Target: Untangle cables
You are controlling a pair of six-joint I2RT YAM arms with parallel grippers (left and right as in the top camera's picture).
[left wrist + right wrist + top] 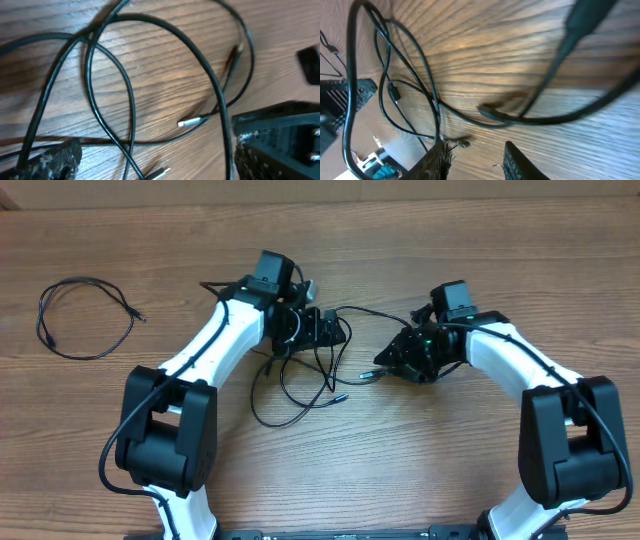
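The cables (297, 385) lie as thin black cords in loose crossing loops on the wooden table between my two arms. My left gripper (338, 332) hovers over their upper part, jaws wide open. In the left wrist view several strands cross between its fingers (50, 161), with silver-tipped plugs (190, 121) lying on the wood and nothing gripped. My right gripper (382, 366) sits at the tangle's right end. In the right wrist view its fingers (437, 161) stand apart with bare wood between them. One cord (436, 115) and a small plug (464, 143) pass just beside the left finger.
A separate black cable (85, 320) lies in a loop by itself at the table's far left. Thicker black arm wires run along both white arms (205, 345). Bare wood (400, 460) shows in front of the tangle.
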